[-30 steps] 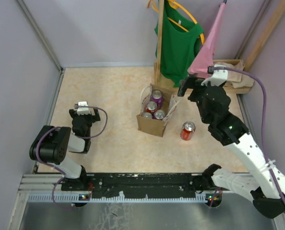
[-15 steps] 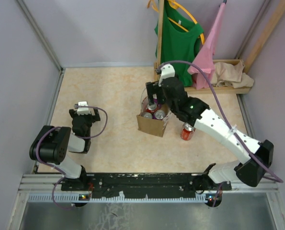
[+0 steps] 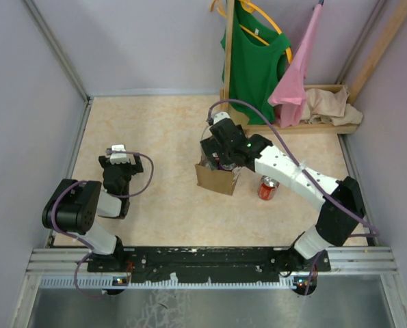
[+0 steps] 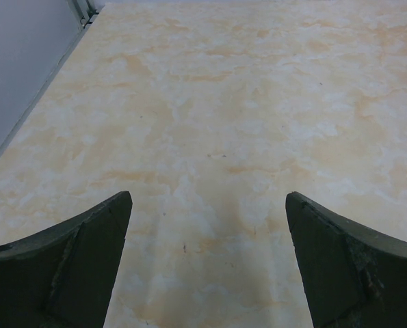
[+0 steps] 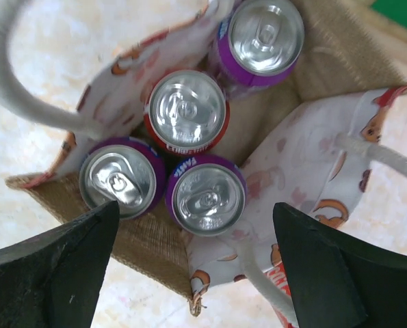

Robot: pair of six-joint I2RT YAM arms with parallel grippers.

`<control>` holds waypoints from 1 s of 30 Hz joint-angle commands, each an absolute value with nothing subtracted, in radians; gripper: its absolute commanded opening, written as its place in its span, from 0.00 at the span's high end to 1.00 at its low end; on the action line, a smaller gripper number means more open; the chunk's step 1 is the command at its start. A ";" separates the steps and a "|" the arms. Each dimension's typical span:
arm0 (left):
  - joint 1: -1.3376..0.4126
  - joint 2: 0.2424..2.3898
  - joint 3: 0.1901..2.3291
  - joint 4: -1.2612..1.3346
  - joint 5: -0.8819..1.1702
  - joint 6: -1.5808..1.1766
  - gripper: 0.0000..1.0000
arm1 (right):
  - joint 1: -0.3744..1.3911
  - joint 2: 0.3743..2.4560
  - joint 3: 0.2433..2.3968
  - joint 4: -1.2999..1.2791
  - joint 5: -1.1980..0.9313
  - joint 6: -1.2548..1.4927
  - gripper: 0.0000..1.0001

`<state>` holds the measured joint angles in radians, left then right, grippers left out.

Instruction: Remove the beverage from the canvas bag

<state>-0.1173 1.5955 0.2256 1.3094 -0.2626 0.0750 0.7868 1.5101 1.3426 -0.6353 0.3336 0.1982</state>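
Cans stand upright inside the canvas bag (image 5: 340, 48), four of them packed closely together. In your right wrist view, the far purple can (image 5: 265, 37) is in the back corner and the red can (image 5: 187, 109) is just beside it. The left purple can (image 5: 121, 179) and the middle purple can (image 5: 206, 195) touch each other in the near row.

Your right gripper (image 5: 194, 205) hangs directly above the mouth of the bag. Its jaws are spread wide and hold nothing, with one finger on each side of the near row. You cannot tell whether the fingers touch the bag.

From the top view, the bag stands near the middle of the table (image 3: 155, 130), and the right arm covers its opening. A loose red can (image 3: 268, 186) stands on the table just to the right of the bag.

Your left gripper (image 4: 206, 205) is well apart from the bag, on the left side. Its jaws are also wide and empty, low over the bare table.
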 commanded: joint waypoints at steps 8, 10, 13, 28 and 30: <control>-0.117 1.603 0.219 1.347 -0.269 0.066 0.00 | 0.722 1.518 1.360 -0.790 0.193 0.167 0.04; -0.117 1.603 0.219 1.347 -0.268 0.065 0.00 | 0.713 1.519 1.363 -0.817 0.173 0.142 0.03; -0.117 1.603 0.219 1.347 -0.268 0.065 0.00 | 0.712 1.531 1.373 -0.867 0.160 0.104 0.02; -0.117 1.603 0.219 1.347 -0.268 0.066 0.00 | 0.712 1.612 1.368 -0.824 0.084 0.007 0.03; -0.117 1.603 0.219 1.347 -0.268 0.065 0.00 | 0.712 1.627 1.369 -0.818 0.091 0.003 0.03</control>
<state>-0.1173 1.5955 0.2256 1.3094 -0.2626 0.0753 0.7101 1.5974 1.3430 -0.7933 0.1284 0.0437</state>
